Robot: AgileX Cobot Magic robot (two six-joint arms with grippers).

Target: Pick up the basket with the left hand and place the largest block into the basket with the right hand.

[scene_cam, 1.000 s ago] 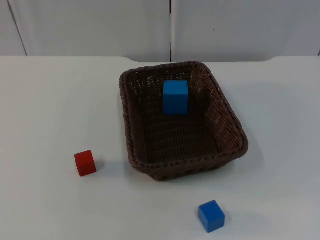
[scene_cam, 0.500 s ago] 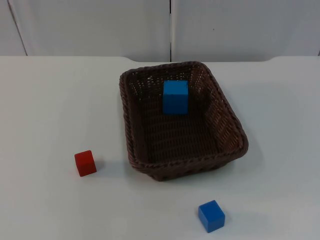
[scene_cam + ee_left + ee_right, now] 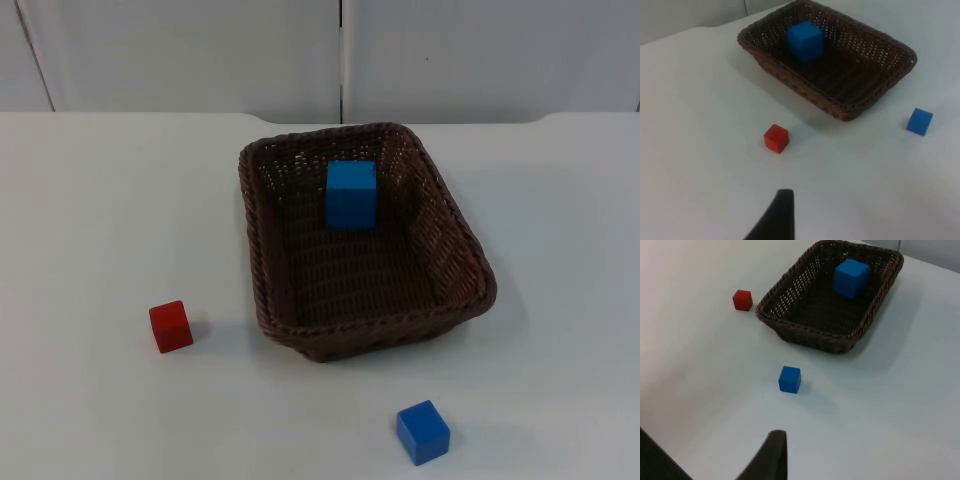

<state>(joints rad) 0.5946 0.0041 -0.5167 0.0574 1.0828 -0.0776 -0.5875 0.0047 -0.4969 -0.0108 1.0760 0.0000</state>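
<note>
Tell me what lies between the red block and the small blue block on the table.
Nothing: in the top view, bare white table runs from the red block to the small blue block. The wicker basket sits just behind that stretch, its near corner close to it.

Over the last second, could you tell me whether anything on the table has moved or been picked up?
Nothing has visibly changed. The large blue block lies in the basket as before, and the red block and the small blue block sit on the table where they were.
</note>
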